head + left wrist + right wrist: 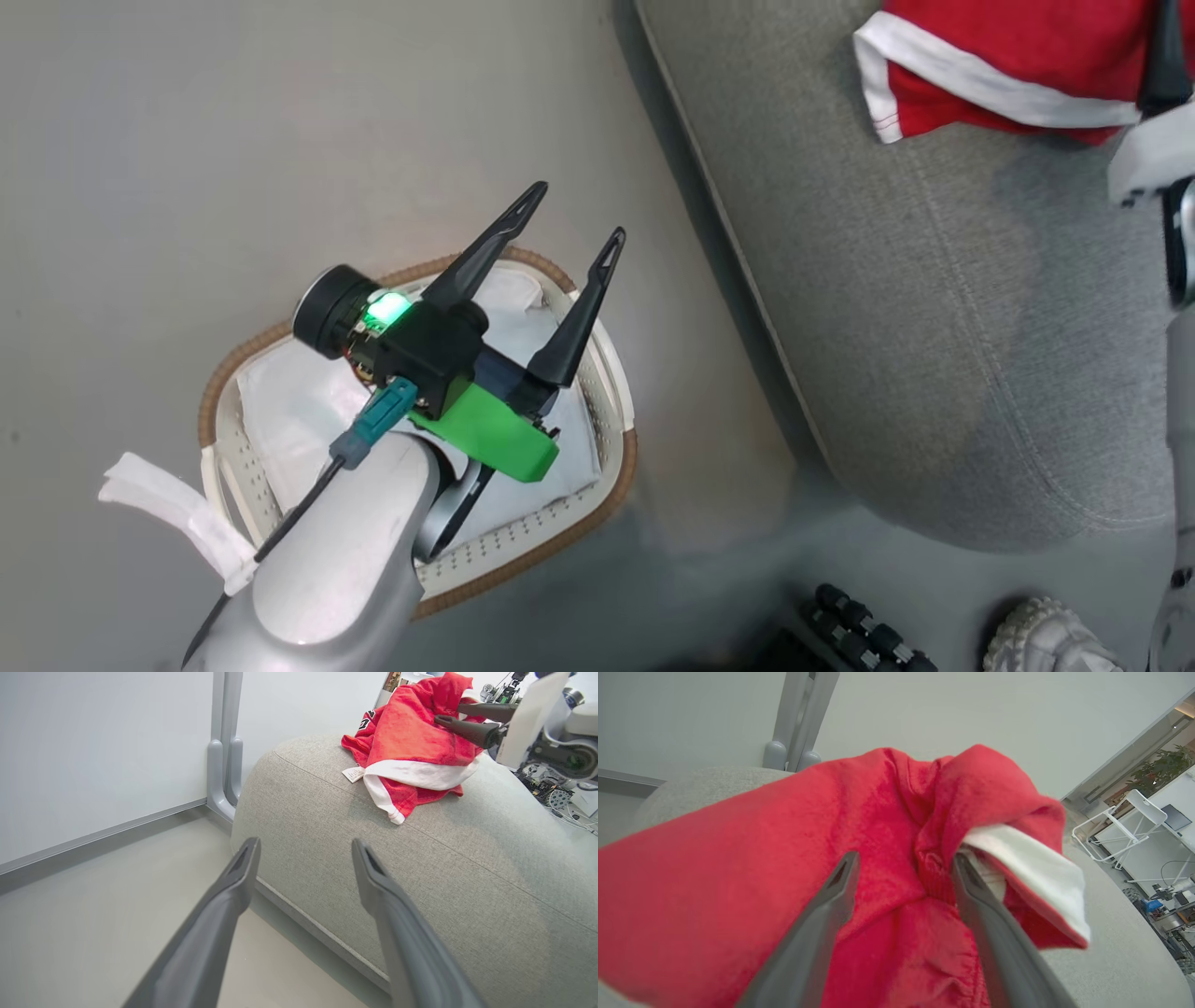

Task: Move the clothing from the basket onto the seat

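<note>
The clothing [411,742] lies bunched on top of the seat [420,868], its white-banded hem turned toward the seat's rounded corner. The print on its small white tag [353,773] is unreadable. The right gripper [904,858] rests in the cloth, fingers apart. Beside the seat, the left gripper [580,209] hangs spread over the basket [523,551].

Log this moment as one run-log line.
left tool: open, empty, above basket | basket: white liner showing | right tool: open, at clothing | clothing: heaped on seat
</note>
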Controlling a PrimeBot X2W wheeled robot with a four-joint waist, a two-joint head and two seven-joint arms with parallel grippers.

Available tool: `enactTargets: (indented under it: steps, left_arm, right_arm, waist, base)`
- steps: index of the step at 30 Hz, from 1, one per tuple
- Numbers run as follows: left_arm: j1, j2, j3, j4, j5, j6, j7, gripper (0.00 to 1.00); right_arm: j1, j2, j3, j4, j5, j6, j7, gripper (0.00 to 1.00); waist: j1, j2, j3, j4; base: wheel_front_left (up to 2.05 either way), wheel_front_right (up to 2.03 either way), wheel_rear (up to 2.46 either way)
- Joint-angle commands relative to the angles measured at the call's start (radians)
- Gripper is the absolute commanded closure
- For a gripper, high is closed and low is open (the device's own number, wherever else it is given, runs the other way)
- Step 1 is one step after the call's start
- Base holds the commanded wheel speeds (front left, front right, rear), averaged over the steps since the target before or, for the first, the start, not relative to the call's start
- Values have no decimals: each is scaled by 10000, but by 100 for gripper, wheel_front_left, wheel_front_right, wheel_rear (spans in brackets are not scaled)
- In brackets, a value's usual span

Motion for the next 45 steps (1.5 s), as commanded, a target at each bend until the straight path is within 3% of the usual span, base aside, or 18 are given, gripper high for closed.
enactTargets:
  steps: [1,11,23,34,45]
  left_arm:
    - [224,-41,147,41,-42,-23,1,0]
    - [1354,-316,1345,186,221,-23,1,0]
    - [2657,-816,3493,421,644,-23,0,0]
    - [3604,-1115,4949,900,1170,-23,1,0]
    - [4627,-1284,5860,1060,1479,-23,1,0]
  right_arm:
    - [376,35,118,-154,178,-15,-21,0]
    - [1933,364,1105,-1268,1268,-15,-21,0]
    - [3175,482,2307,-2194,2492,-15,-21,0]
    - [4681,1042,2391,-2083,2885,-15,-21,0]
    - [5751,1401,2443,-2098,2917,-15,-21,0]
  waist:
    - [-1,-1,-676,-51]
    - [-1,-1,-2278,226]
    - [-1,-1,-3685,1410]
    - [-1,-1,-4631,2475]
    - [-1,-1,-5335,2534]
  base:
    - [0,0,0]
    - [0,0,0]
    - [0,0,0]
    - [0,0,0]
    - [0,0,0]
